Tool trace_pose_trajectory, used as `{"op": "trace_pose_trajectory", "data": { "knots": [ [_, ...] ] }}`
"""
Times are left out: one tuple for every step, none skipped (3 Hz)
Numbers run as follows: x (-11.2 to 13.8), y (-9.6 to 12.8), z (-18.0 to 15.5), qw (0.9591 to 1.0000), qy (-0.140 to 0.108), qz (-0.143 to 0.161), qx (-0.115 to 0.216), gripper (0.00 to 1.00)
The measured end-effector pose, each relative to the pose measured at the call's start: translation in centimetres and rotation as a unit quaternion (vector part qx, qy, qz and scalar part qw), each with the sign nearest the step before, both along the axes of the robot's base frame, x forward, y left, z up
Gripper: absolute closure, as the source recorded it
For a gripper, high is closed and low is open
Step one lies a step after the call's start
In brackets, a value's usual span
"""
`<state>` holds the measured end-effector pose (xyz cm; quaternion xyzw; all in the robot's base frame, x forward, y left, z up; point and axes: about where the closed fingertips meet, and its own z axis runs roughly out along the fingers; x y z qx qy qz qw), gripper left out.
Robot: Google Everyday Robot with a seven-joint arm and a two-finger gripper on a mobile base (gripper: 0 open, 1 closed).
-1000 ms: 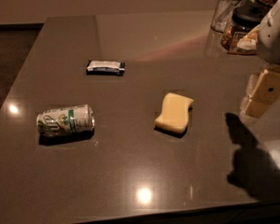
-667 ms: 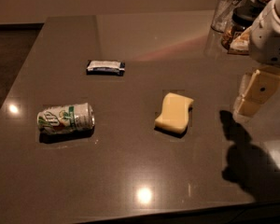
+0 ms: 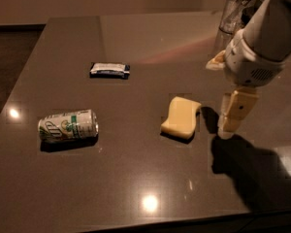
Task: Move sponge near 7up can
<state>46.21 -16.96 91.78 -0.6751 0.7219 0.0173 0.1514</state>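
The pale yellow sponge (image 3: 181,117) lies flat on the dark table (image 3: 145,47), right of centre. The 7up can (image 3: 68,125) lies on its side at the left, silver-white with green print, well apart from the sponge. My gripper (image 3: 228,128) hangs from the white arm at the right and points down. It is just to the right of the sponge, well above the table, with a small gap to the sponge. It holds nothing that I can see.
A dark flat wrapped bar (image 3: 109,70) lies behind the can and the sponge. A clear glass (image 3: 235,11) stands at the back right, behind my arm. The table's front edge runs along the bottom.
My gripper has moved left and down toward the sponge. The sponge, the can and the bar have not moved.
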Motion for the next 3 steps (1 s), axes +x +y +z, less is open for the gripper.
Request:
{"op": "trace_pose_trajectory", "data": {
  "knots": [
    [0.2, 2.4, -2.6, 0.9984, 0.011, 0.056, 0.006, 0.0],
    [0.8, 4.7, -4.3, 0.9942, 0.015, 0.107, 0.007, 0.0],
    [1.3, 6.0, -6.5, 0.9884, 0.024, 0.15, -0.009, 0.0]
  ]
}}
